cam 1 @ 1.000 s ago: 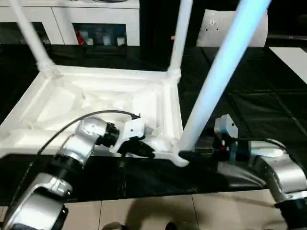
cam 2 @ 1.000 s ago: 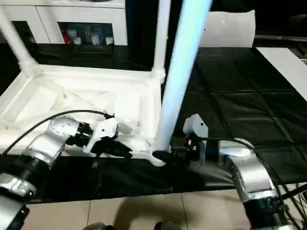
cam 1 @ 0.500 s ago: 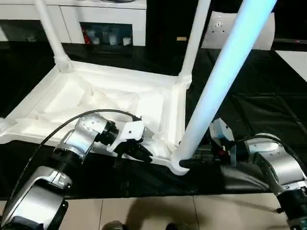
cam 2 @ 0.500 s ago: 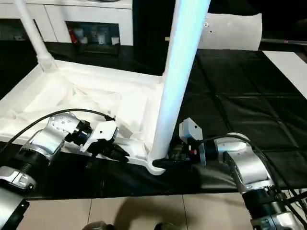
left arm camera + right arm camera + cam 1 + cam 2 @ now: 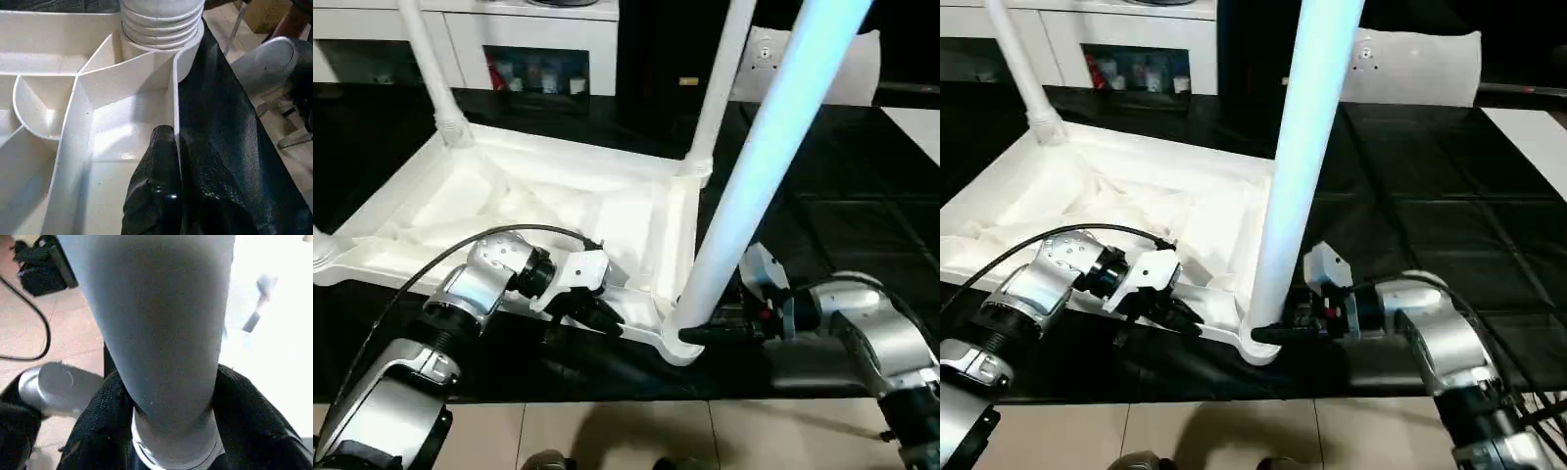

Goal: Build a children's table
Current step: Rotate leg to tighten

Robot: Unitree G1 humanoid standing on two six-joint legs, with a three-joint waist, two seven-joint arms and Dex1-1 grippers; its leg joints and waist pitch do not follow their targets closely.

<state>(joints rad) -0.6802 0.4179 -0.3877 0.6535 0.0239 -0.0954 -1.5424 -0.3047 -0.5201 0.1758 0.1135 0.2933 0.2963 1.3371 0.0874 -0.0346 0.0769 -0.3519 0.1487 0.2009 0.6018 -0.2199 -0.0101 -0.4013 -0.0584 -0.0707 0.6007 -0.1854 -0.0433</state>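
The white children's table top (image 5: 558,211) lies upside down on the black mat, ribs facing up. Three white legs stand in its corner sockets: far left (image 5: 433,73), far right (image 5: 717,88) and the near right leg (image 5: 759,166), which rises steeply in front of me. My left gripper (image 5: 605,315) is shut on the near rim (image 5: 175,98) beside that corner, its black fingers (image 5: 157,186) pinching the thin wall. My right gripper (image 5: 700,333) is shut on the base of the near right leg (image 5: 161,333), with one finger (image 5: 93,440) on each side, just above the socket.
The near left corner socket (image 5: 319,257) sits at the picture's edge. White cabinets (image 5: 538,39) and a white chair back stand behind the black mat. The mat's front edge (image 5: 607,397) runs just below both grippers, with tiled floor (image 5: 607,436) under it.
My right gripper's fingers have closed in around the base of the near right leg. The left gripper has kept its pinch on the rim. The camera has shifted.
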